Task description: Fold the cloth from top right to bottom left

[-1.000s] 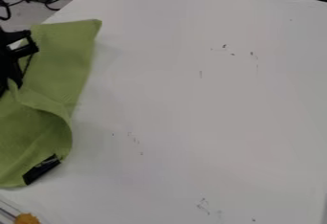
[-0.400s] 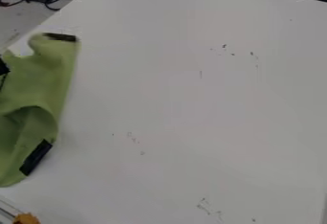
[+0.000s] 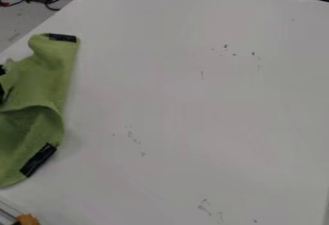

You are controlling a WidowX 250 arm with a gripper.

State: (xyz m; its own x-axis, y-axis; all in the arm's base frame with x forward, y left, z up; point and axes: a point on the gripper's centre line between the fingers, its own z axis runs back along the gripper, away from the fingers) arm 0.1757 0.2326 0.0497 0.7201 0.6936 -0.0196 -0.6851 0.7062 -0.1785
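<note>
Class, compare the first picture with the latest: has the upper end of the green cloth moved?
Yes. The upper end of the green cloth has shifted left and down in the view, farther from the dark specks on the white table.

- Gripper [image 3: 2, 69], black, one: sitting at the view's left edge, above mid-height.
- Visible portions, two, small and dark: lying one above the other, the upper poking slightly further inward.
- Remainder of gripper and arm: running beyond that edge, leaving tilt unreadable.
</note>
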